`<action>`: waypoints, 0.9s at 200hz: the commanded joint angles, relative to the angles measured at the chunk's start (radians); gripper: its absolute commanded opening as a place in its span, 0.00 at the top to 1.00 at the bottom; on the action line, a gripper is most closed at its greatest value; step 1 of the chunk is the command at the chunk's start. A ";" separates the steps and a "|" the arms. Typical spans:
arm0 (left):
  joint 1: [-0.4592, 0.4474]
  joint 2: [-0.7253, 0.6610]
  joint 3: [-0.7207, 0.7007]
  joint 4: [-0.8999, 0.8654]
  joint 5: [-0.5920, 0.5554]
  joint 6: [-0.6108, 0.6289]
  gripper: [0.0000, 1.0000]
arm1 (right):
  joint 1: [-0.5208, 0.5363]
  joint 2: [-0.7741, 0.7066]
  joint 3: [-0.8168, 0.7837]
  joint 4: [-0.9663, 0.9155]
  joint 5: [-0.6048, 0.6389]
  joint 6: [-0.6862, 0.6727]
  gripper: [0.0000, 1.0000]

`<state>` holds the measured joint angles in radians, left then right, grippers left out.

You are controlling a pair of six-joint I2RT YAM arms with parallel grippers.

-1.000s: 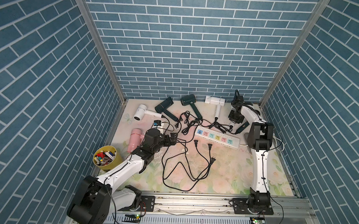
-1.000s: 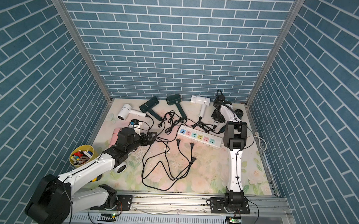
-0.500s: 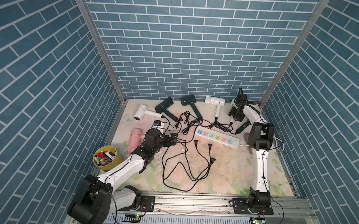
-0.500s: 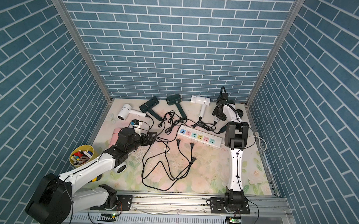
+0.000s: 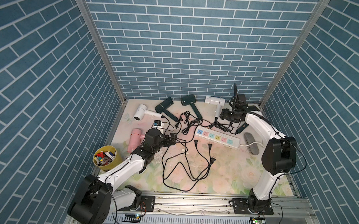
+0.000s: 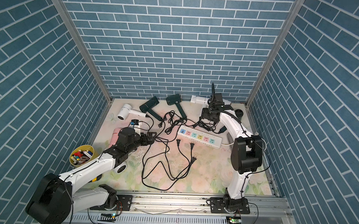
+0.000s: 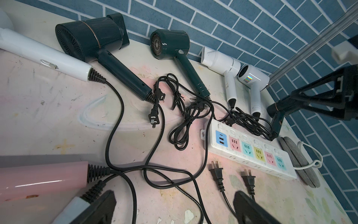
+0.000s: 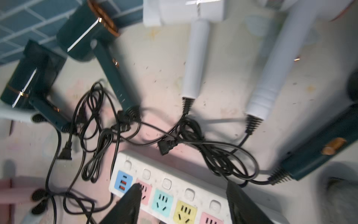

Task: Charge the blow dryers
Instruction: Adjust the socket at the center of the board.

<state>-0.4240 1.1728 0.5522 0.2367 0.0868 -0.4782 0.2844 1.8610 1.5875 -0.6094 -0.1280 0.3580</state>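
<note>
Several blow dryers lie along the back of the mat: a white one, two dark green ones, another white one and a pink one beside my left arm. Their black cords tangle in the middle, with loose plugs lying in front of the white power strip. My left gripper hovers open and empty over the cords. My right gripper is open and empty behind the strip's right half, near a cord bundle.
A yellow cup of small coloured pieces stands at the front left. A grey rounded cylinder lies right of the strip. A dark dryer handle lies near the right arm. Brick-patterned walls close in three sides.
My right gripper's jaws have spread apart and it has shifted slightly left over the cord tangle. The left arm has not moved.
</note>
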 commanded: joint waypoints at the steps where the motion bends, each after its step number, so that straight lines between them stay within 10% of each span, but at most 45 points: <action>1: -0.005 0.016 0.023 -0.018 -0.019 0.020 0.01 | 0.024 0.062 -0.018 -0.011 -0.073 -0.078 0.29; 79: -0.005 0.042 0.042 -0.030 -0.002 0.021 0.00 | 0.061 0.274 0.080 -0.088 -0.134 -0.093 0.29; 180: -0.005 0.012 0.046 -0.045 0.004 0.028 0.01 | 0.173 0.116 -0.121 -0.066 -0.085 -0.112 0.29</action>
<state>-0.4244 1.2068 0.5743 0.2073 0.0895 -0.4694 0.4362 2.0388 1.4998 -0.6350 -0.2363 0.2672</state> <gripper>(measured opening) 0.994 0.712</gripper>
